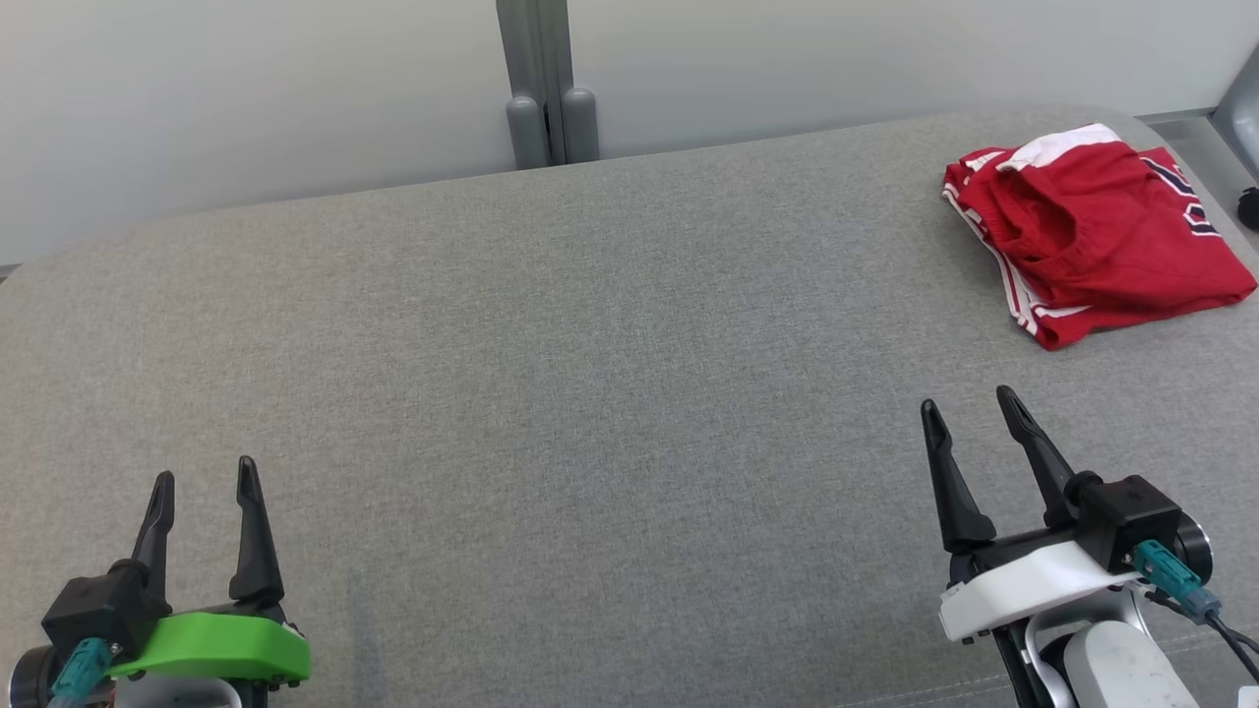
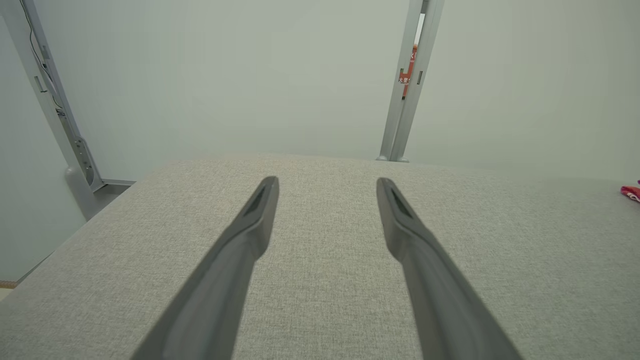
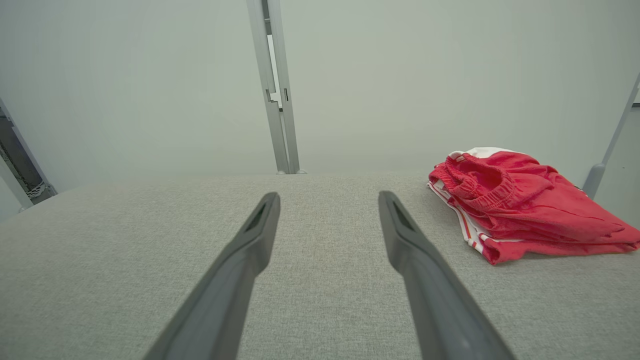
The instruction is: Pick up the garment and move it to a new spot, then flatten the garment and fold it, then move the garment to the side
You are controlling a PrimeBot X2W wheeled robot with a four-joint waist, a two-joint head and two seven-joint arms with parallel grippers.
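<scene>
Both sets of jaws are standing apart, gripping nothing. The left gripper (image 1: pixel 206 470) is hovering at the near left corner of the grey fabric-covered desk (image 1: pixel 590 344), and the right gripper (image 1: pixel 968 398) near its right edge, fingers pointing away. The roughly folded red fabric garment with white stripes (image 1: pixel 1092 231) is lying at the far right corner. The right wrist view is showing its gathered waistband (image 3: pixel 482 192); the left wrist view is catching just a red sliver (image 2: pixel 631 192).

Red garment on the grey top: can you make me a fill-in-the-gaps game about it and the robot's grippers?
1. The garment is mostly ____ with white stripes at its edge.
2. It lies on the grey surface, and of the left gripper and the right gripper, the nearer one is the ____ one.
3. Both grippers are ____ and hold nothing.

Missing words: red; right; open.
</scene>
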